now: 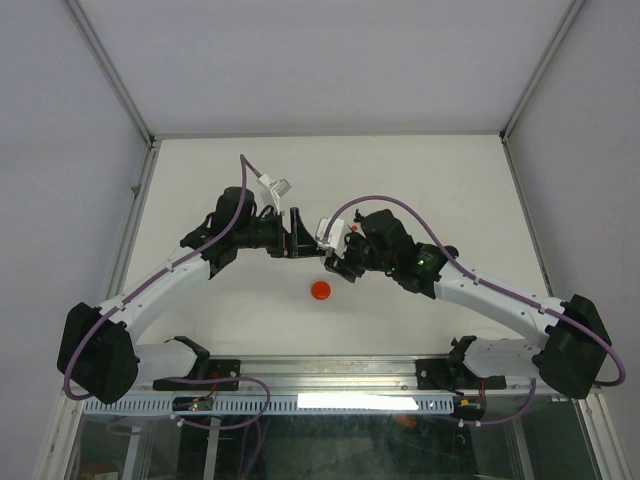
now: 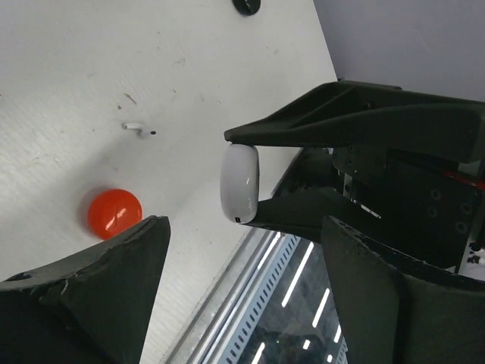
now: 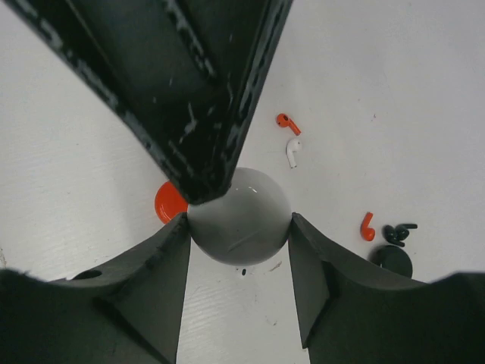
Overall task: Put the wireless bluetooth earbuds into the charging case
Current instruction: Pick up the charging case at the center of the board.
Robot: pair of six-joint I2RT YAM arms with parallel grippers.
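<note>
My right gripper (image 3: 239, 220) is shut on a round white charging case (image 3: 241, 220), one finger on each side, and holds it above the table. In the left wrist view the case (image 2: 239, 182) shows edge-on between the right gripper's black fingers (image 2: 326, 114). My left gripper (image 2: 244, 227) is open and empty, facing the case; one of its fingers (image 3: 204, 114) reaches the case's upper left edge. On the table lie a red earbud (image 3: 286, 121), a white earbud (image 3: 293, 152), another red earbud (image 3: 367, 226) and a black earbud (image 3: 400, 231). Both grippers meet at mid-table (image 1: 315, 248).
A red puck-shaped case (image 1: 320, 290) lies on the table below the grippers; it also shows in the left wrist view (image 2: 114, 212) and the right wrist view (image 3: 167, 203). A black puck-shaped case (image 3: 390, 262) lies by the black earbud. The table's near edge (image 2: 227, 303) is close.
</note>
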